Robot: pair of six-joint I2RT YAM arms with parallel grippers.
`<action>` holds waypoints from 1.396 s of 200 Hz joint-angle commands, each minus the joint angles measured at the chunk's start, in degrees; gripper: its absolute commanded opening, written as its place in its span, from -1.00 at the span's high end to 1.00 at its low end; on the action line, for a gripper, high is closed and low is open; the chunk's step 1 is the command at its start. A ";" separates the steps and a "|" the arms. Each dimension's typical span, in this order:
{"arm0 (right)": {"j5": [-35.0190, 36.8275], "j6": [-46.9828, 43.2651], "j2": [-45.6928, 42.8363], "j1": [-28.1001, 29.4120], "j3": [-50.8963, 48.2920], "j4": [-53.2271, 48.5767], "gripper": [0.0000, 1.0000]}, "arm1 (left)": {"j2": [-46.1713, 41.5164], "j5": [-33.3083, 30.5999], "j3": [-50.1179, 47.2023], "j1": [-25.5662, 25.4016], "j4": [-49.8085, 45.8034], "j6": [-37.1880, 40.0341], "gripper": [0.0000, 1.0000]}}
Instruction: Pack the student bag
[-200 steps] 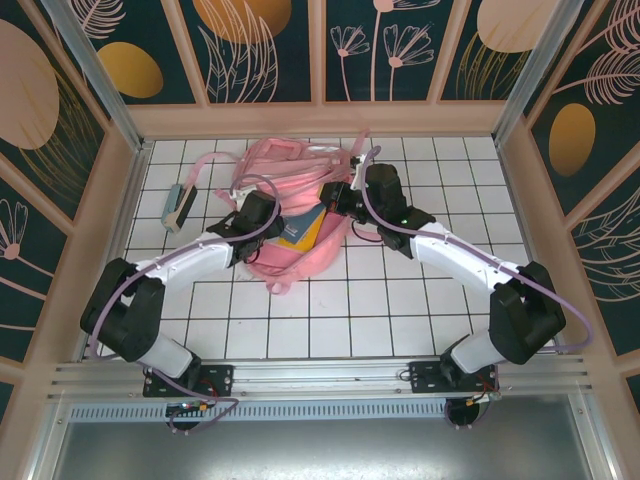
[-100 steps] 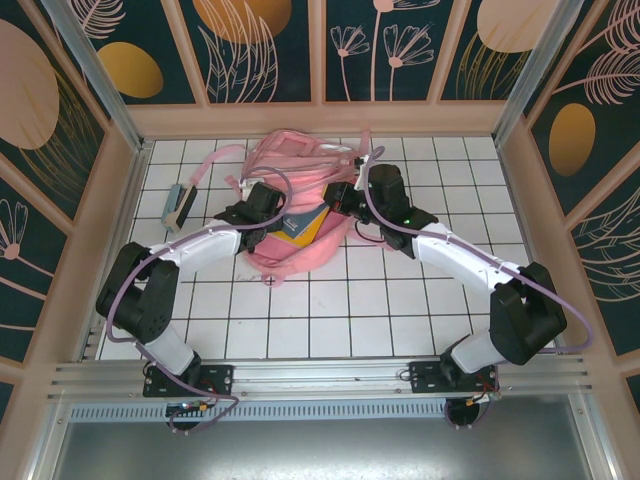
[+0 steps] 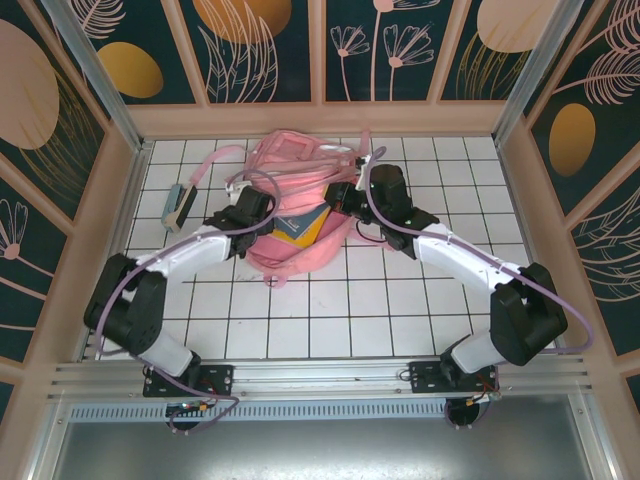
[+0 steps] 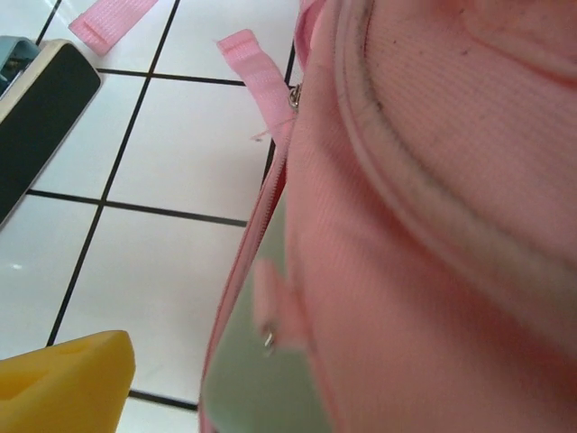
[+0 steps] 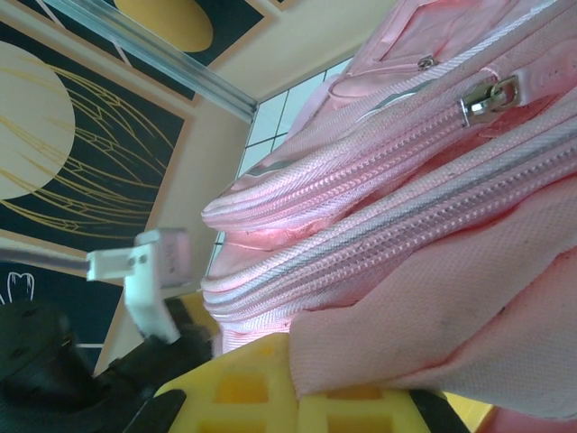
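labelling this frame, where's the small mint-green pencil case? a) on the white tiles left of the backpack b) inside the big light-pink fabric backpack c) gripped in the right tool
b: the small mint-green pencil case lies inside the big light-pink fabric backpack.

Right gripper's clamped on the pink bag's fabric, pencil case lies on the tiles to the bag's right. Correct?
One thing is off: the pencil case lies inside the student bag, as the left wrist view shows. The right gripper is shut on the bag's fabric, as you said.
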 commanded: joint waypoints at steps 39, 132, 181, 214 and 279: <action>-1.81 0.05 -3.28 -0.57 -0.84 6.32 1.00 | -17.92 6.61 -12.49 0.61 1.44 -8.20 0.19; -1.56 0.00 -2.51 -0.67 -0.63 6.37 1.00 | -20.22 17.26 -19.65 0.61 4.35 -9.31 0.70; -1.57 -0.19 -1.83 -0.84 0.05 6.18 1.00 | -23.70 20.65 -21.21 0.66 5.02 -10.58 -0.57; -1.77 -0.61 -1.19 -2.64 0.95 5.65 1.00 | -29.18 24.27 -20.93 0.61 5.23 -11.31 -0.86; -3.92 -1.79 1.83 -5.64 2.70 6.00 1.00 | -37.58 23.89 -16.27 0.61 -1.04 -12.38 -0.96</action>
